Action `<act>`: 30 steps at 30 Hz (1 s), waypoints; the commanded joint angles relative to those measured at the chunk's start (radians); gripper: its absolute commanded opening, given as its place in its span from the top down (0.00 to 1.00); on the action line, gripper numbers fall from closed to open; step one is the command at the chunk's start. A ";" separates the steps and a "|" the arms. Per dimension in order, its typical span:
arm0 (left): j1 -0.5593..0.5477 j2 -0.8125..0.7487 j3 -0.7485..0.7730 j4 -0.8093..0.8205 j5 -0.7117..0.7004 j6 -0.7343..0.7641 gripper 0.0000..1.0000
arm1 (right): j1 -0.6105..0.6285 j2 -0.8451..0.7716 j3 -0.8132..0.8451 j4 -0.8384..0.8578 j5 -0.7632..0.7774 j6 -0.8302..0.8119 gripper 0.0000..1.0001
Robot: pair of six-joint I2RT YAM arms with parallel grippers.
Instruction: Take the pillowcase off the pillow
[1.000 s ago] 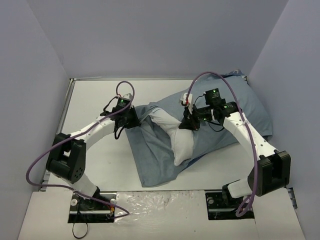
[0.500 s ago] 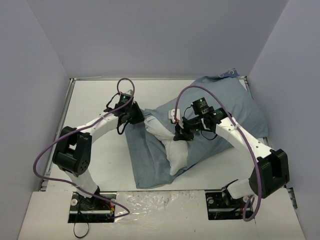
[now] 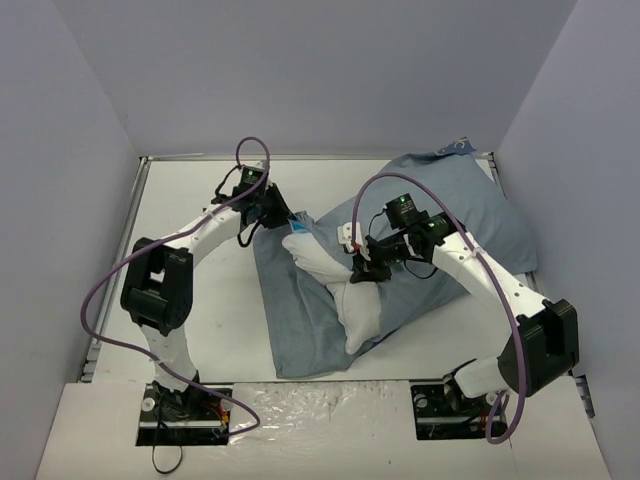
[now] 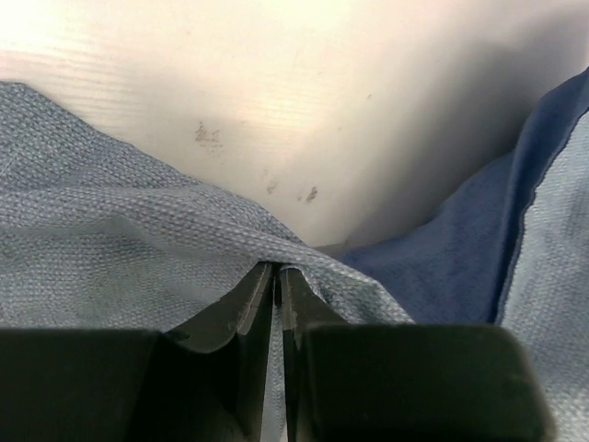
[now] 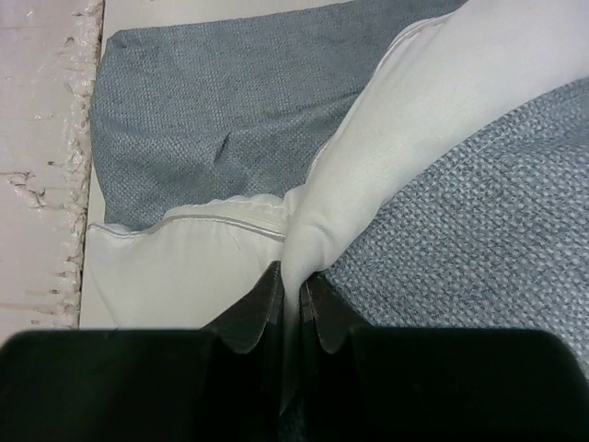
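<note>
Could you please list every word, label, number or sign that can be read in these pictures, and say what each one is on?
No text can be read in any of the three views.
Pillowcase: its far corner shows faint pale marks, too small to read.
Pillow: plain white, with a small blue label at one end, too small to read.
Both wrist views show only fabric weave and bare surface, with no lettering.

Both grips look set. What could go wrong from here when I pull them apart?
1. The left gripper pinches only a thin fold of the pillowcase edge; it may slip free.
2. The right gripper holds a small pinch of the pillow, much of which seems to sit inside the case, so the bundle may drag instead of separating.
</note>
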 commanded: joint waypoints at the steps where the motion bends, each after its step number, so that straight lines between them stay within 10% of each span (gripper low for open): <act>1: 0.022 0.009 0.055 0.027 -0.012 0.004 0.92 | 0.007 0.010 0.065 -0.172 -0.058 0.006 1.00; 17: 0.062 -0.321 0.329 -0.292 -0.230 0.189 0.40 | -0.076 0.312 0.507 -0.165 -0.234 0.199 1.00; 30: -0.239 -0.793 -0.269 -0.247 -0.340 -0.171 0.37 | -0.091 0.401 0.696 -0.111 -0.315 0.285 1.00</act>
